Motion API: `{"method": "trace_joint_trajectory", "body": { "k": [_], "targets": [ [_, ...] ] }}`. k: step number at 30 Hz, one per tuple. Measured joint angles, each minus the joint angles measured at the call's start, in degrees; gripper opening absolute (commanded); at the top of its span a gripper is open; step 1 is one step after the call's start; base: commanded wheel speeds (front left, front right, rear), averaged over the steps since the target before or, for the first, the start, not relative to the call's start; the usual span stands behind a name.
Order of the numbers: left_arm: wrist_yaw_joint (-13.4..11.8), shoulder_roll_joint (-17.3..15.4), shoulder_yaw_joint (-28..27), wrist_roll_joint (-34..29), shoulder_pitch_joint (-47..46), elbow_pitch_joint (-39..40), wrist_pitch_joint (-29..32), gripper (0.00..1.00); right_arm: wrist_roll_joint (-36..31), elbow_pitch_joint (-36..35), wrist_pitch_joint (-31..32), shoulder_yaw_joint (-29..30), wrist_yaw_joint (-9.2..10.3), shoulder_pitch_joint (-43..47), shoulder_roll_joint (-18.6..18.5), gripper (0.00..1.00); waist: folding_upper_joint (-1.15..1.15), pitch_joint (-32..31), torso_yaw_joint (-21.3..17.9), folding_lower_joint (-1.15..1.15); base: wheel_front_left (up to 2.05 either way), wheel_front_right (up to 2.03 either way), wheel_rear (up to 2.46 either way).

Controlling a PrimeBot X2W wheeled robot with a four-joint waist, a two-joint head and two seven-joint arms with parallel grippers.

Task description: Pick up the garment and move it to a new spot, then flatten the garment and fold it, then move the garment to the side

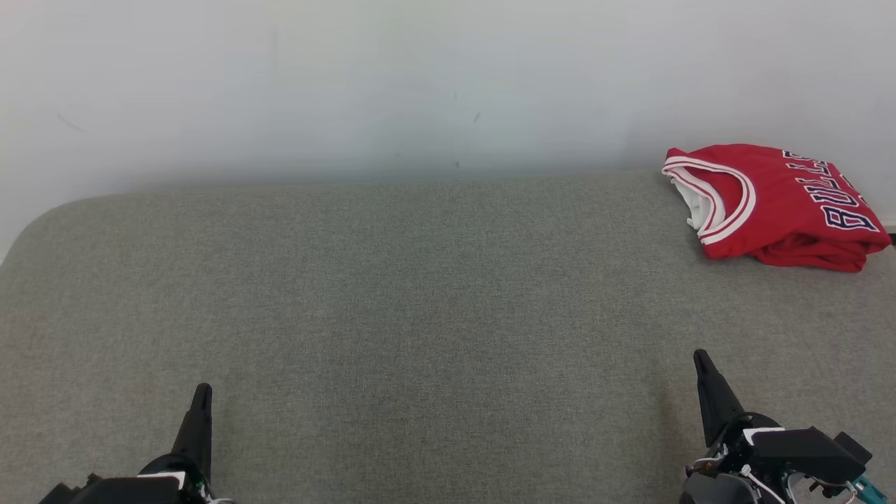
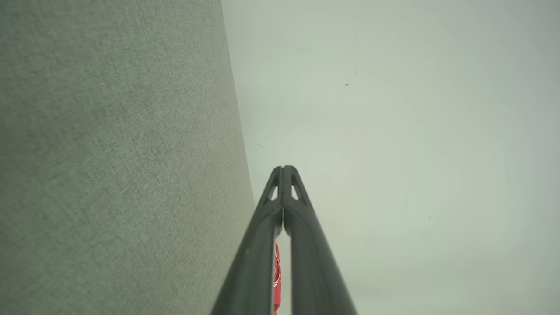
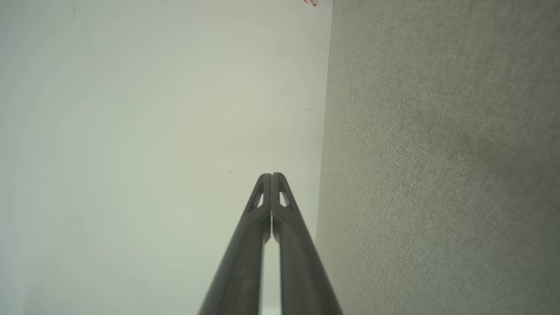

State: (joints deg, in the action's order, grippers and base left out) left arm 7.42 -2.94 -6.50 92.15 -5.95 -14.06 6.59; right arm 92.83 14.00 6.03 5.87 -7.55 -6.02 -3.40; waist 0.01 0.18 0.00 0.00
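Two claws show at the bottom of the head view, both pressed fully closed and holding nothing. The left claw [image 1: 202, 390] rises from the lower left, its dark fingers brought together into a single point above the grey fabric tabletop [image 1: 434, 301]. The right claw [image 1: 701, 358] rises from the lower right, leaning slightly to the left, and is likewise drawn to a point. In the left wrist view the fingers [image 2: 306, 245] meet at their tips, leaving a narrow slit lower down through which a sliver of red cloth shows. In the right wrist view the tips also touch, with the tabletop on one side and the pale wall [image 1: 420, 84] on the other. The garment [image 1: 777, 206], a red jersey, lies folded into a compact bundle at the far right corner of the tabletop, close to the wall. It is well apart from both claws, with the right claw the nearer of the two. Its opening, trimmed in white and red stripes, faces left and shows a white lining inside. Dark letters outlined in white run along its right side, partly cut off by the fold. A rounded corner of the tabletop shows at the far left.
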Motion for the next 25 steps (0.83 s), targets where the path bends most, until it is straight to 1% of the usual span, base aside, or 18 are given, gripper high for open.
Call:
{"method": "trace_joint_trajectory", "body": {
  "k": [25],
  "targets": [
    [0.08, 0.02, 0.0, 0.1, -0.04, -0.02, 0.0, 0.0, -0.04, 0.03, 0.1, 0.19, 0.0, -0.08, 0.1, 0.0, 0.0, 0.0, 0.0, 0.0, 0.0, 0.0, 0.0]
  ]
}}
